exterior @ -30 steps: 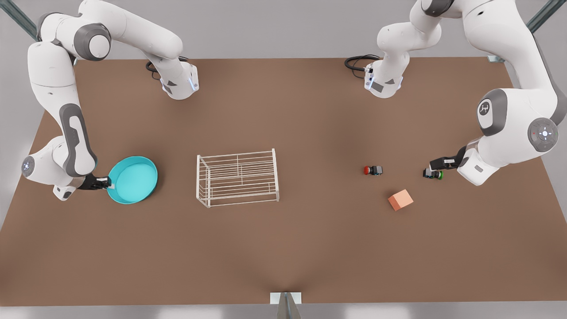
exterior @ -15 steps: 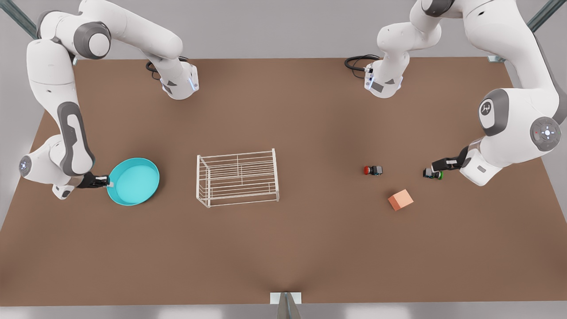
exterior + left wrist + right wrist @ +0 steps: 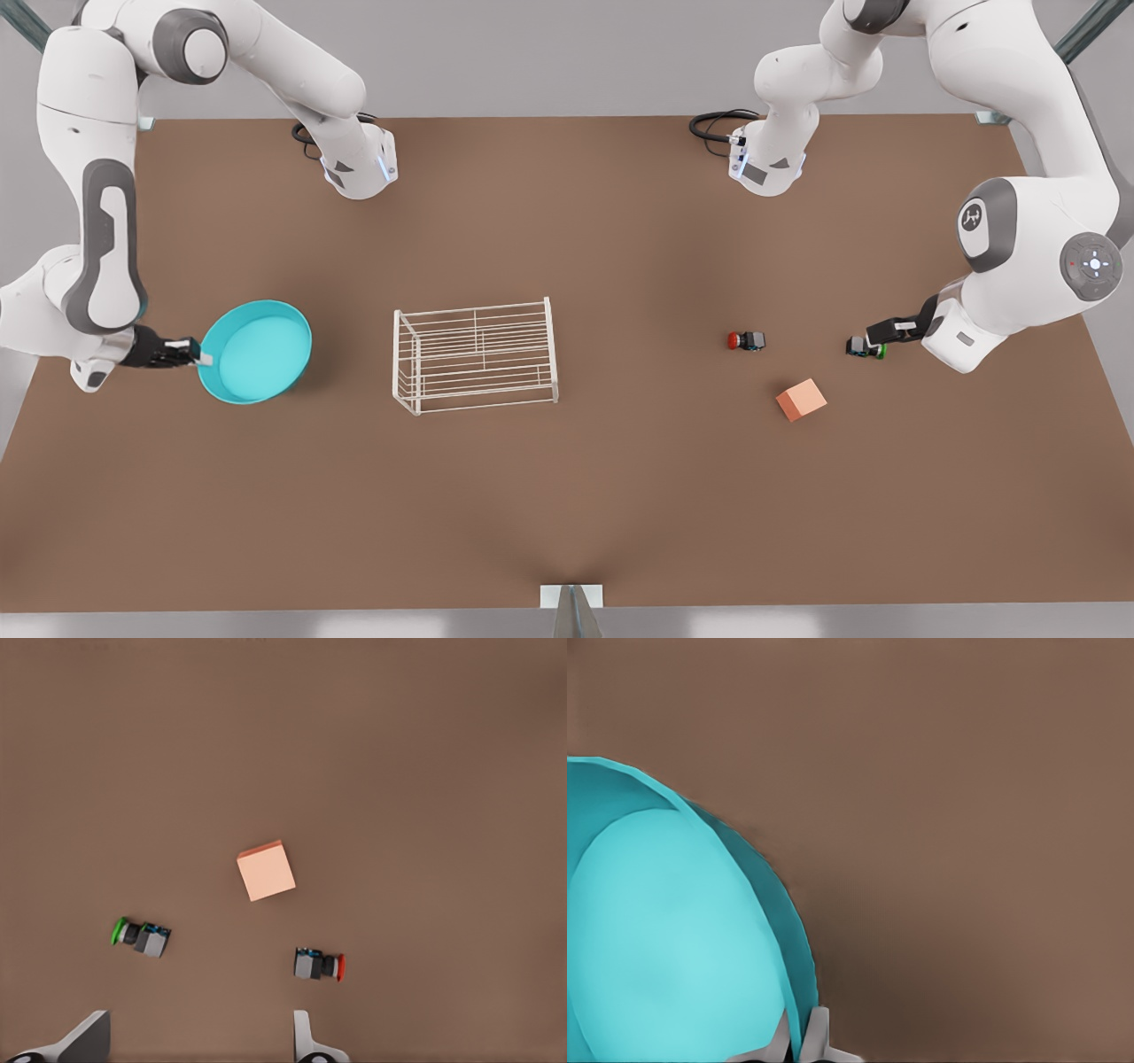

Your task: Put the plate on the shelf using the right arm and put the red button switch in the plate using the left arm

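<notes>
The turquoise plate [image 3: 257,352] hangs tilted just above the table at the front view's left, its shadow falling to one side. My right gripper [image 3: 190,352] is shut on the rim nearest it, and the right wrist view shows the plate [image 3: 664,939] with the right gripper [image 3: 800,1041] pinching that rim. The white wire shelf [image 3: 551,350] stands mid-table, apart from the plate. The red button switch [image 3: 746,340] lies on its side at the front view's right. My left gripper [image 3: 873,338] hovers open above the green-capped switch [image 3: 866,349]. In the left wrist view the left gripper [image 3: 197,1045] holds nothing, and the red button switch [image 3: 319,965] lies near one fingertip [image 3: 306,1041].
An orange cube [image 3: 801,400] sits on the table in front of the two switches, and in the left wrist view the orange cube [image 3: 266,871] lies between the green-capped switch [image 3: 142,937] and the red one. Both arm bases stand at the table's far edge.
The right arm has drawn the plate toward the front view's left and raised it a little. The left gripper has drifted slightly toward the front view's right over the green-capped switch.
</notes>
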